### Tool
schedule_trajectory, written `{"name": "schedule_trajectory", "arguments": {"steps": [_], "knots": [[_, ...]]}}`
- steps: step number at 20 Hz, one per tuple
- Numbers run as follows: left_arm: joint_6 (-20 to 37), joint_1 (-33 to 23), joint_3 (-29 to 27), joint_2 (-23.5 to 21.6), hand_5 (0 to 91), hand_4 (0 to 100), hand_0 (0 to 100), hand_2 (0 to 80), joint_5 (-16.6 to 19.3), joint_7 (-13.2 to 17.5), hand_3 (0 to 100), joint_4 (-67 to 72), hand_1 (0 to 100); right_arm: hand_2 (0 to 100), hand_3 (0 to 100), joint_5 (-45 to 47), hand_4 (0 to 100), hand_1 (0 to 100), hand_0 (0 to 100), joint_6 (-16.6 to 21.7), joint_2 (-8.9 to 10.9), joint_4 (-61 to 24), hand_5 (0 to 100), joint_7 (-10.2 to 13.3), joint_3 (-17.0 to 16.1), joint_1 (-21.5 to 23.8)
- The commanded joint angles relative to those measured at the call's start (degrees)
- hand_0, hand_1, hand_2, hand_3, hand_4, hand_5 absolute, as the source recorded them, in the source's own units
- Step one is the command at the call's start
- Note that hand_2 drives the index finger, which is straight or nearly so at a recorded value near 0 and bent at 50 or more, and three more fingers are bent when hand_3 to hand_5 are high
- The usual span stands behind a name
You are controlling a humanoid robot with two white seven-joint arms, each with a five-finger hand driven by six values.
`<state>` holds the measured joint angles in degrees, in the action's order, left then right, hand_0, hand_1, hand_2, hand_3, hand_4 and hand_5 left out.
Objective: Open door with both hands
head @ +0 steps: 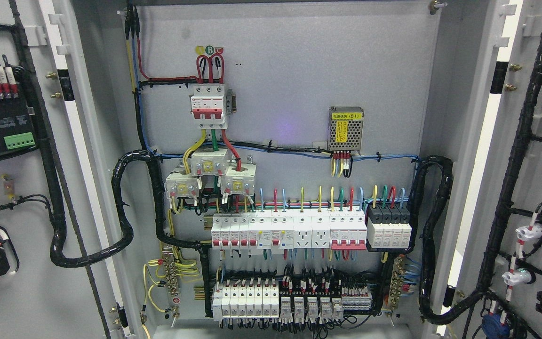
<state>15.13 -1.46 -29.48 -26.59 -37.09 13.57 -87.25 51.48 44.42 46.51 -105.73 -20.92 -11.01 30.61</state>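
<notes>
The head view is looking straight into a grey metal cabinet (290, 70) whose flat back panel is filling the middle of the picture; nothing of the room beyond it is showing. Both doors are standing swung wide open: the left door (12, 188) is showing its inner face along the left edge, and the right door (534, 165) is doing the same along the right edge. Each door is a tall grey sheet with its long axis running upright, hinged at the cabinet's side and facing inward toward the camera. The left door is carrying a black module with a green plug strip (19, 140) and a thick black cable bundle (87, 254) that is looping from the door into the cabinet. The right door is carrying white lamp fittings (530, 233) and its own black cable bundle (440, 226), which is curving down the cabinet's right side. On the back panel a large breaker with red levers (208, 106) is sitting high at the left, a small meshed power supply with a yellow label (346, 129) is sitting to its right, a long row of white breakers (290, 230) is running across the middle, and a lower row of white relays (271, 301) is sitting near the floor. Neither robot hand is showing anywhere in this view, so I cannot tell how open the fingers are or whether they are holding anything.
</notes>
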Motion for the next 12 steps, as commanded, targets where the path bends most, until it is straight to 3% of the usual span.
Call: {"name": "schedule_trajectory", "arguments": {"steps": [1,12], "knots": [[-1.1,1.3,-0.8,-2.0,0.0,3,0,0.0,0.1,0.0,0,5.9,0,0,0,0.1,0,0,0,0.0,1.13,2.3,0,0.1,-1.1,-0.3],[-1.2,1.4,-0.5,-3.6,0.0,3,0,0.0,-0.2,0.0,0,7.2,0,0,0,0.0,0,0,0,0.0,1.22,2.4,0,0.1,-2.0,-0.7]]}}
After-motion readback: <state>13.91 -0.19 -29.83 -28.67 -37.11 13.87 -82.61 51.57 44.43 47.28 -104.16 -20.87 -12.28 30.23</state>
